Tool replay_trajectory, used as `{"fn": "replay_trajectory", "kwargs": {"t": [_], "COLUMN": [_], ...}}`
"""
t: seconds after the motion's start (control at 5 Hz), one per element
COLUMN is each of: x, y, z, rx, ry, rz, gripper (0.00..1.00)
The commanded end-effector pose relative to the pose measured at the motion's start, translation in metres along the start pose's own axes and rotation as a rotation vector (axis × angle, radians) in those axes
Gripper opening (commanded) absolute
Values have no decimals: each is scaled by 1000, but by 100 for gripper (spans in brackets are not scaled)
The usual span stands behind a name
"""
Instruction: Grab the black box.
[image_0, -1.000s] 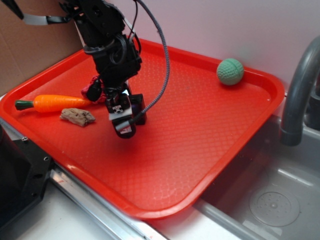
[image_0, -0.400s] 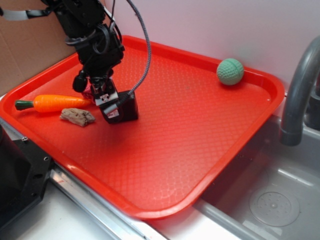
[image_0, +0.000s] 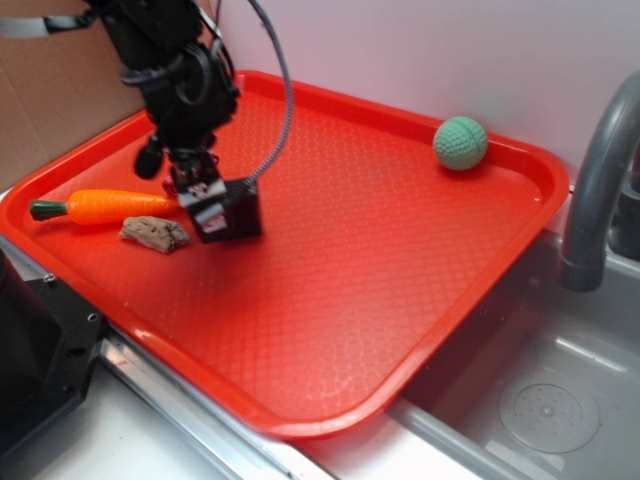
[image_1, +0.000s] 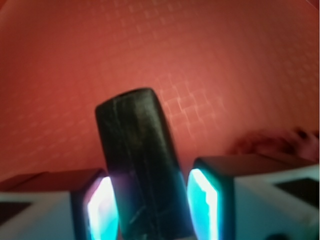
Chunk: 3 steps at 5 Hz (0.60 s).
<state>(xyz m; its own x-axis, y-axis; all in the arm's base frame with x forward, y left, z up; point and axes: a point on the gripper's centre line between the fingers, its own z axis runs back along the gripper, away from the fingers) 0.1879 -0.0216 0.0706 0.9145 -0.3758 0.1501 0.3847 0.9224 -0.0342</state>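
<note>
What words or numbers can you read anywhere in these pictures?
None can be read.
Gripper: a small white patch with dark marks on it, too small and blurred to read.
Black box: only pale scratches, no writing.
Carrot, ball, tray: no labels show.

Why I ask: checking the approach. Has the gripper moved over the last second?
Yes. In the exterior view the gripper has shifted left, toward the carrot and away from the green ball; the black box sits between its fingers.
</note>
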Motion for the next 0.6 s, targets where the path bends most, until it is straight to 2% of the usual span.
{"fn": "replay_trajectory", "kwargs": {"t": [0.0,0.2,0.4], "x": [-5,7,23], "y": [72,64,51], "z": [108,155,173], "rx": [-4,11,26], "ry": [-152,-174,-156], "rz": [512,764,733], "gripper": [0,0,0]}}
